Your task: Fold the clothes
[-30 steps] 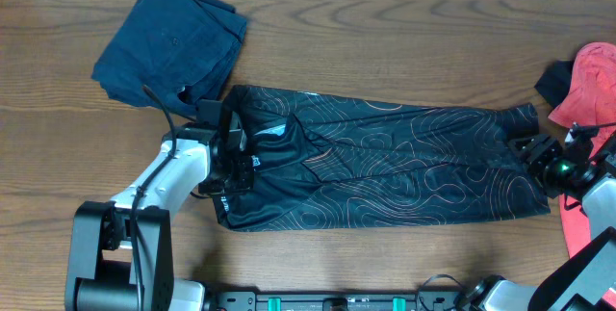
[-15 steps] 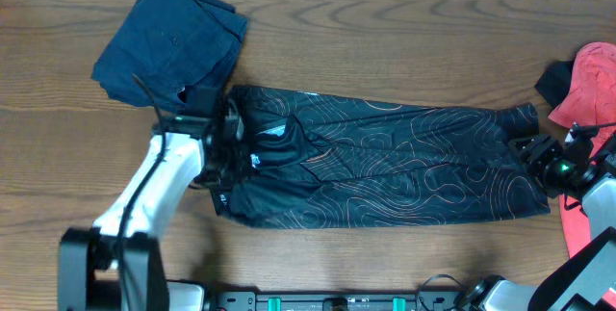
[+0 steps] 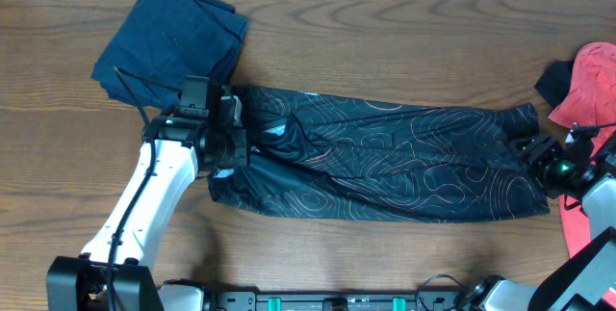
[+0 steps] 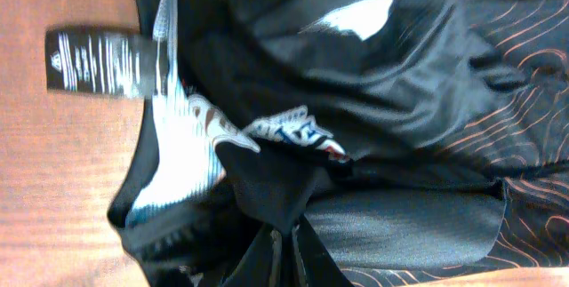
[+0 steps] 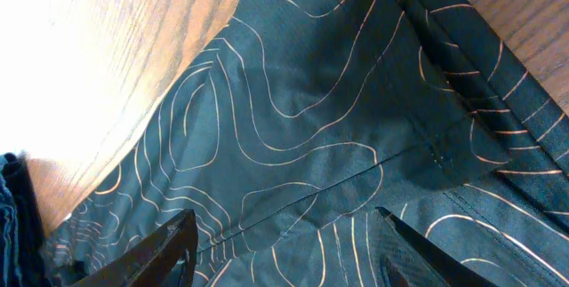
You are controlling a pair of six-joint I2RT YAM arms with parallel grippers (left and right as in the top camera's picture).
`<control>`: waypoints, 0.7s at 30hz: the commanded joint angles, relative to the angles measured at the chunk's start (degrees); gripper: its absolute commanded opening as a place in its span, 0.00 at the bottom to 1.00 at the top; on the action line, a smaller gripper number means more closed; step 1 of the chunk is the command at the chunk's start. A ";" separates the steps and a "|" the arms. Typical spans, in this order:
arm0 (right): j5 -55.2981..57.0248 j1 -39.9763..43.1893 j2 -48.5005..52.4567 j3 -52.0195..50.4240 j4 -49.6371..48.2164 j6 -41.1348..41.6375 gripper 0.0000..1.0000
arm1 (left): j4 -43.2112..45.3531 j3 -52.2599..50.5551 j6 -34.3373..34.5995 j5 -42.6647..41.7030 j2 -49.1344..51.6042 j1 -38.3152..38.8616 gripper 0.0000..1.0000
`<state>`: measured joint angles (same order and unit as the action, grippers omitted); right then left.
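Jersey (image 3: pixel 385 162) | left tool (image 3: pixel 229 149) clamped, buried in folds | right tool (image 5: pixel 283 225) spread, cropped

The jersey (image 3: pixel 385 162) lies on the table (image 3: pixel 385 22), stretched from nine to three o'clock, with the left gripper (image 3: pixel 226 142) at nine and the right gripper (image 3: pixel 529 147) at three. A folded garment (image 3: pixel 168 41) lies at its ten o'clock, a loose garment (image 3: pixel 587 90) at two.

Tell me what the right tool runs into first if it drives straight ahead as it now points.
The black jersey: its contour-lined fabric lies directly ahead of the open right tool, with nothing else in between, though how far off it is remains hard to judge.
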<state>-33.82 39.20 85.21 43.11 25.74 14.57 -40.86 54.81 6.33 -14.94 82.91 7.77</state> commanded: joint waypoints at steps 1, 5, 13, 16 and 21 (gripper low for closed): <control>-0.02 0.42 0.31 0.33 0.07 -0.92 0.60 | 1.99 0.59 -2.40 -0.04 0.04 0.07 0.06; -0.02 0.42 0.31 0.33 0.07 -0.92 0.60 | 4.24 0.59 -3.30 -0.04 0.13 0.07 0.06; -0.02 0.44 0.31 0.33 0.04 -0.92 0.60 | 5.16 0.55 -5.88 2.73 1.49 0.07 0.08; 0.00 0.44 0.31 0.33 0.04 -0.94 0.60 | 5.20 0.55 -5.88 2.75 2.43 0.07 0.08; 2.99 0.44 0.31 0.33 0.48 -0.92 0.61 | 5.18 0.55 -5.88 2.78 3.28 0.07 0.07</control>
<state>-33.04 39.20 85.21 43.11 25.89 14.57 -35.73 54.81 1.43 -13.10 85.45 7.77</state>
